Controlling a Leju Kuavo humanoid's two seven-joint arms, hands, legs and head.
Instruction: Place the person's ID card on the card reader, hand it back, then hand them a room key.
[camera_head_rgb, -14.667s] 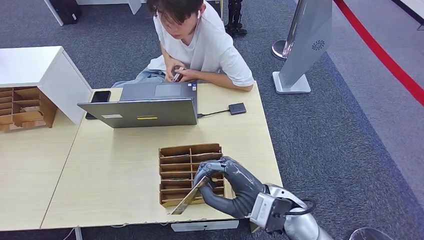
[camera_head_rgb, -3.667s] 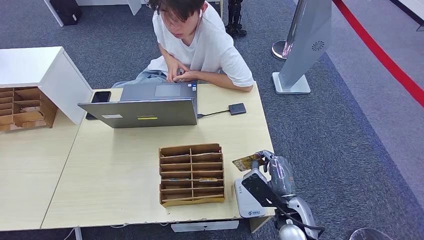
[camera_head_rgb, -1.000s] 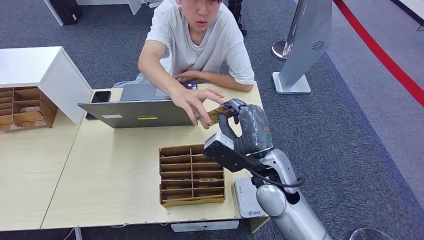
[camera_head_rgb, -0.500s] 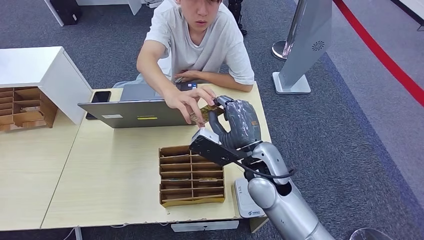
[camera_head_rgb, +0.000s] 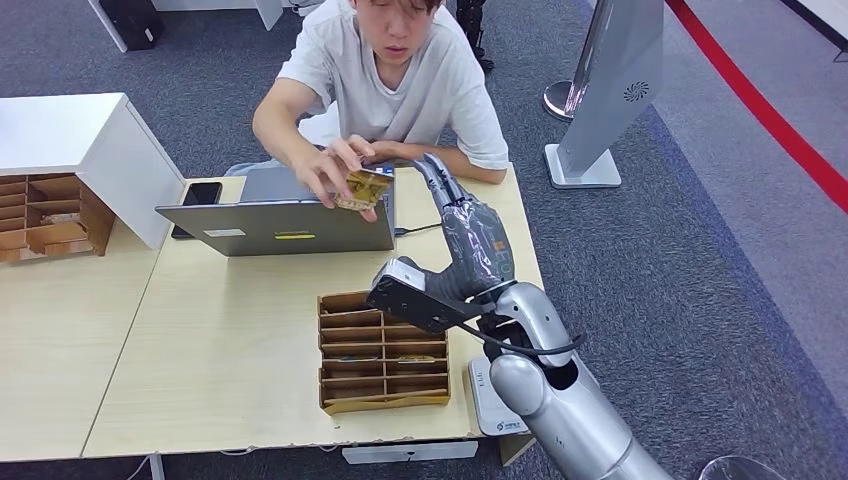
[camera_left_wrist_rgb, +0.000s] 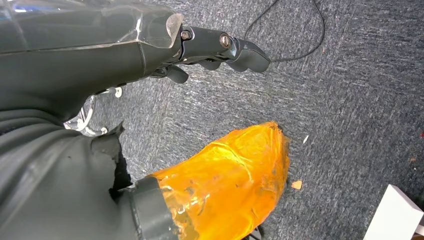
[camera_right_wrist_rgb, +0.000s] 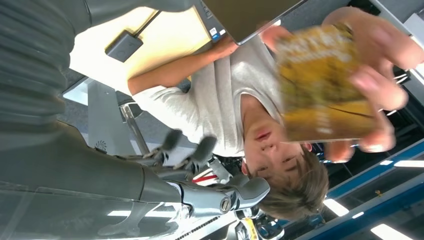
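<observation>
The gold-patterned card (camera_head_rgb: 362, 187) is pinched in the person's hand (camera_head_rgb: 328, 166) above the laptop's back edge. It appears blurred and close in the right wrist view as card (camera_right_wrist_rgb: 325, 85). My right hand (camera_head_rgb: 470, 238) is raised over the table's far right part, reaching toward the person, fingers (camera_right_wrist_rgb: 227, 200) spread and holding nothing. A gap separates it from the card. The white card reader (camera_head_rgb: 487, 398) lies at the table's near right corner, partly hidden by my right arm. My left hand (camera_left_wrist_rgb: 150, 45) hangs over grey carpet, fingers straight, holding nothing.
A wooden slotted key box (camera_head_rgb: 382, 350) holding several cards stands to the left of my right forearm. An open laptop (camera_head_rgb: 290, 225), a phone (camera_head_rgb: 200, 193) and a small black device (camera_head_rgb: 474, 217) on a cable lie further back. A white cabinet (camera_head_rgb: 70, 140) stands at the left.
The person has taken the card out of my right hand and drawn it back to the left over the laptop. My right hand's fingers have spread and now hold nothing.
</observation>
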